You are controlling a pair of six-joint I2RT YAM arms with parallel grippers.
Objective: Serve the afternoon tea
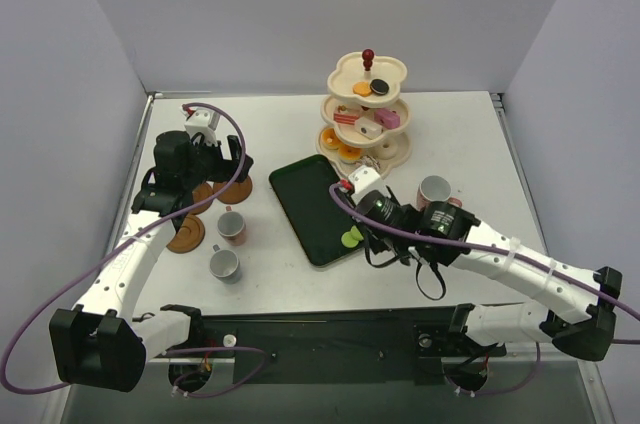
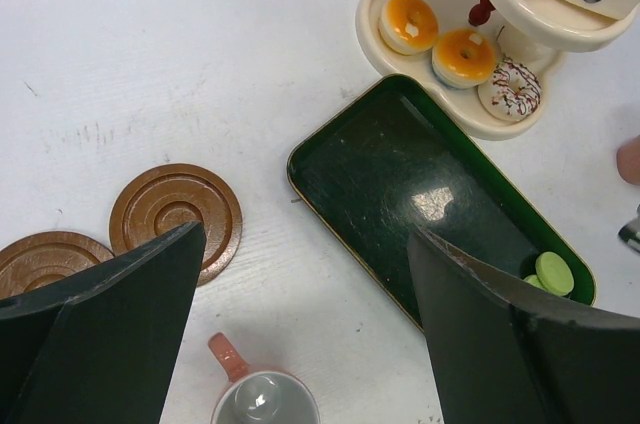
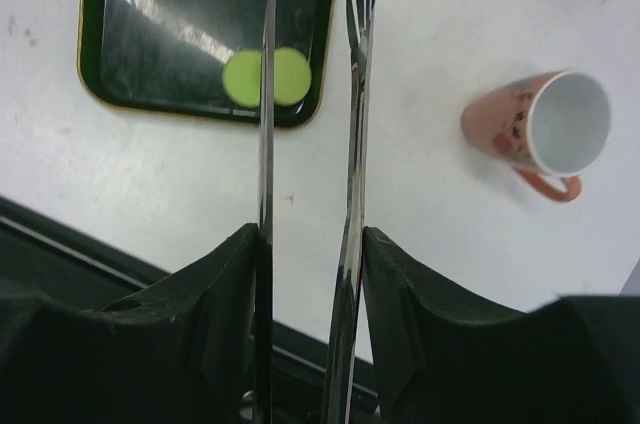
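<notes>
Pressing on both arms of the long metal tongs, the right gripper has its fingers partly closed around them. The two blades are squeezed near together but stay apart. They reach over the near right corner of the dark green rectangular tray, where a light green macaron lies. One blade crosses in front of the macaron, and whether metal touches it cannot be told. It shows as two overlapping discs, so one sweet or two is unclear.

The left gripper hovers over the left side of the white table, fingers spread as wide as they go, holding nothing.

There are three small cups, all on bare table. A grey cup is nearest, a pink-brown cup stands just behind it, and a pink cup sits right of the tray, just beside the right arm.

Three round brown saucers lie on the left. One is in plain view, and the other two are partly covered by the left gripper in the top view.

Farthest off, just beyond the tray's far end, stands the cream three-tier stand with red knob.

- **Bottom tier:** two orange-glazed donuts, one white drizzled donut and another pale sweet.
- **Middle tier:** a red-striped cake slice, a cream block and a pink piece.
- **Top tier:** an orange piece and a dark round one.

That makes nine sweets counted on the stand. The upper tiers overhang parts of the lower ones, and the small pieces are hard to name.
</notes>
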